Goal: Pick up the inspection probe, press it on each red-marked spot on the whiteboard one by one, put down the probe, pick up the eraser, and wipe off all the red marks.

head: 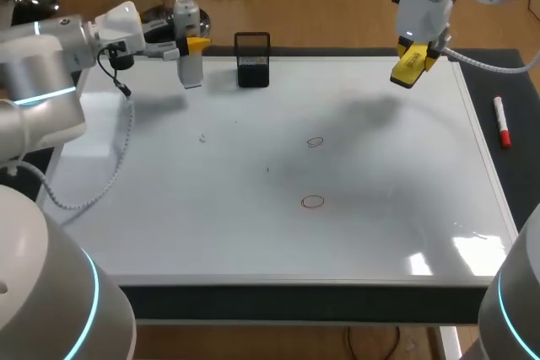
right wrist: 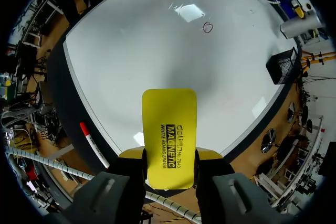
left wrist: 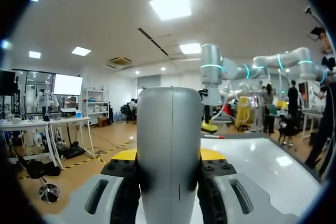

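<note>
Step in hand: judged to be the changeover from probing to wiping. Both tools are held at once.

- The left gripper is closed on the inspection probe, a grey, rounded body clamped from both sides. It is held above the far left corner of the whiteboard, just beside the black mesh holder.
- The right gripper is clamped on the yellow eraser, with one finger on each long edge. It is raised over the far right corner, clear of the surface.
- Two red marks are seen on the board, unwiped: the farther ring and the nearer ring, one in front of the other near the middle.

Next move (a judgement only): the probe is to be set down, most likely at or by the holder. The eraser is then to be lowered flat and drawn across each ring in turn. Firm, even contact is called for, since thin outlines are easily left half-wiped.

Containers: the mesh holder is the only one noted. Nothing is seen standing out of its top, and its inside cannot be made out through the mesh.

Also noted: a red marker lies on the dark mat off the board's right edge, apart from both grippers.
</note>
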`<state>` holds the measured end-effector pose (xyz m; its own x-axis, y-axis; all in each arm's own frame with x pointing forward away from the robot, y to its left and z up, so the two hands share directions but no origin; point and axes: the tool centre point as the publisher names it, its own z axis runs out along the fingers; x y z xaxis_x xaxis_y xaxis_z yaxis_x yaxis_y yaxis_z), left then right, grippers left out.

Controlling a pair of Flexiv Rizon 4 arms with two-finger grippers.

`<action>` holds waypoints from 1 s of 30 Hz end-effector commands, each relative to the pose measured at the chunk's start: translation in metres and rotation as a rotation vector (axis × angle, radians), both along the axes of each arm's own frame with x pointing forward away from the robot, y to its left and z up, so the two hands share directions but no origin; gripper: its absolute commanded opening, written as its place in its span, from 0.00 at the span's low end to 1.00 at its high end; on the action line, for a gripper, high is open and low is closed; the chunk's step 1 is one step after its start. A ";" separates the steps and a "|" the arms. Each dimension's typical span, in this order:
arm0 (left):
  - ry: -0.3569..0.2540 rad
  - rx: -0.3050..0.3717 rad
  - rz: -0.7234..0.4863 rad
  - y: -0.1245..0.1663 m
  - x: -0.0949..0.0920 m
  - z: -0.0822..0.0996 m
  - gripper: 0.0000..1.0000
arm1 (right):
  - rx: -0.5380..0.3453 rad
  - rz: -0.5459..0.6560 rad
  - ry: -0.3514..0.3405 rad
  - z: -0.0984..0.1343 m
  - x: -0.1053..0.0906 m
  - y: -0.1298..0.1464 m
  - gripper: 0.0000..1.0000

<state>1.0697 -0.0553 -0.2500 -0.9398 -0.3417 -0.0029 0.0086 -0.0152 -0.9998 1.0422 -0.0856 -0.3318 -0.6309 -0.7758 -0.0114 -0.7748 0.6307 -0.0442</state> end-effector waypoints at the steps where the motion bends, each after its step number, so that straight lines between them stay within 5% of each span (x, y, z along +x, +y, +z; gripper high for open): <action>1: -0.008 0.000 0.012 0.000 -0.003 0.004 0.00 | -0.004 0.002 0.001 0.001 0.000 0.000 0.00; 23: -0.012 0.000 0.013 0.001 -0.003 0.005 0.00 | -0.004 0.002 0.001 0.001 0.000 0.000 0.00; 30: -0.012 0.000 0.013 0.001 -0.003 0.005 0.00 | -0.068 0.112 0.016 -0.002 -0.020 0.034 0.00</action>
